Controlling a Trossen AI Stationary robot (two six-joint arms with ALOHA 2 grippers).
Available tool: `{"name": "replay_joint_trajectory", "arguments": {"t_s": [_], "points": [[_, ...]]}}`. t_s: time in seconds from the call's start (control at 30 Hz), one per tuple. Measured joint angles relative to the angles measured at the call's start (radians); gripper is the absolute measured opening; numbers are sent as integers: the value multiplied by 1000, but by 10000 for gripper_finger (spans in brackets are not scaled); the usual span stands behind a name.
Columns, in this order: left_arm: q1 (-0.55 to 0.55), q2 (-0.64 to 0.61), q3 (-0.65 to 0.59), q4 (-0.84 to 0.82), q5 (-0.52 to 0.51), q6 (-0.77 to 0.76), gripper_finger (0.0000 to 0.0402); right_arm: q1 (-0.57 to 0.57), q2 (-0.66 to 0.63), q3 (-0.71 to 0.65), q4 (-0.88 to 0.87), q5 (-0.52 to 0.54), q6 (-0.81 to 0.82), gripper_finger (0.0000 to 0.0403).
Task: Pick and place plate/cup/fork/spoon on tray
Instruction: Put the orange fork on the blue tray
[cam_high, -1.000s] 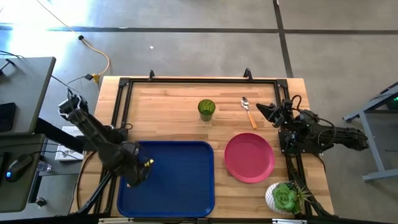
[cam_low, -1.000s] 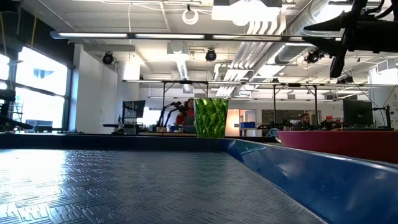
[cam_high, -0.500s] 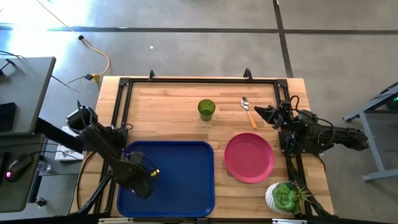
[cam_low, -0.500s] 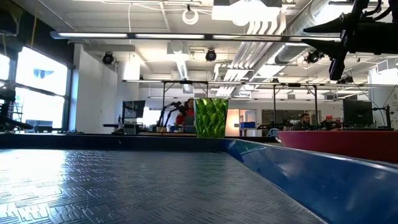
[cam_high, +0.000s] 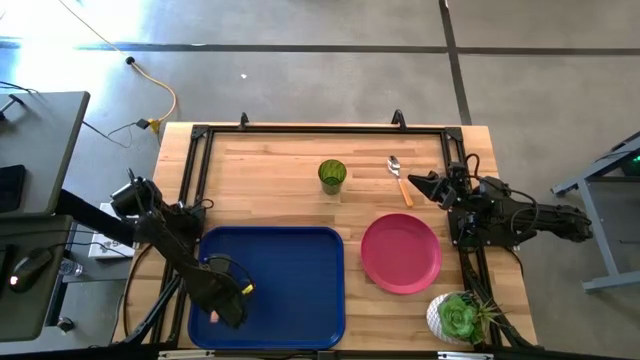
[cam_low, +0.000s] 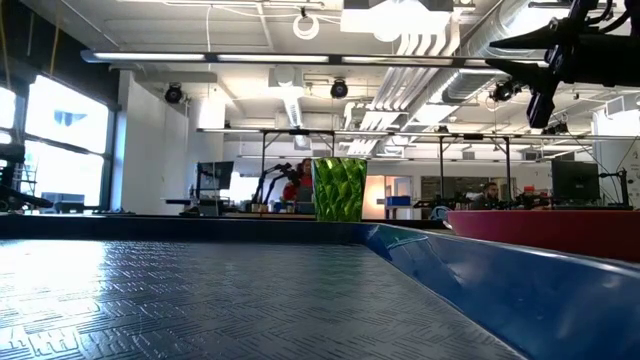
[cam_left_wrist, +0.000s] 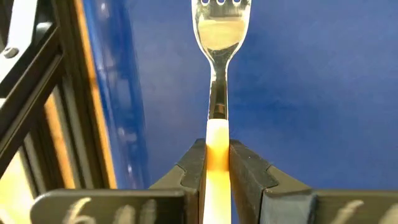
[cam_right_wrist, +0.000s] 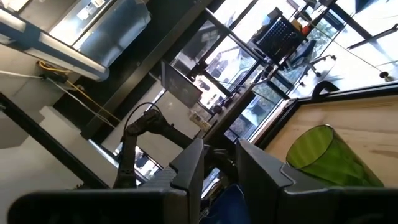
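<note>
The high view shows the left gripper (cam_high: 228, 310) low in the frame, over the lower left part of the blue tray (cam_high: 300, 290). The pink plate (cam_high: 401, 253) lies on the wood table (cam_high: 270, 170), just right of the tray. The green cup (cam_high: 332, 175) stands above the tray, in the middle of the frame. The spoon (cam_high: 398, 178) lies to the right of the cup. The right gripper (cam_high: 418, 180) waits just right of the spoon. A white pot with a plant (cam_high: 458, 318) sits in the lower right corner.

The low view shows the tray floor filling the bottom. The cup stands behind the tray's far rim, in the middle. The plate's red edge shows on the right.

The left wrist view shows the left gripper pinching the orange handle of the fork (cam_left_wrist: 217, 74). The tines point to the top of the frame, over the blue tray floor. I cannot tell if the fork touches the tray.

The right wrist view shows the right gripper's fingers with a small gap between them and nothing in it. The cup is at the lower right.

The step in hand looks like putting the fork on the tray. Next the gripper should go down low, then let go.
</note>
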Motion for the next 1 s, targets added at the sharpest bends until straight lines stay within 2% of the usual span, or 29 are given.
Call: {"name": "replay_joint_trajectory", "arguments": {"t_s": [0.2,0.4,1.0], "points": [[4,4,0,12,50,-9,40,0,0,0,-4,-11,0,87],[9,59,0,28,108,-15,40,0,0,0,-22,-17,0,87],[5,82,-47,70,104,-14,40,0,0,0,-21,-22,0,87]]}}
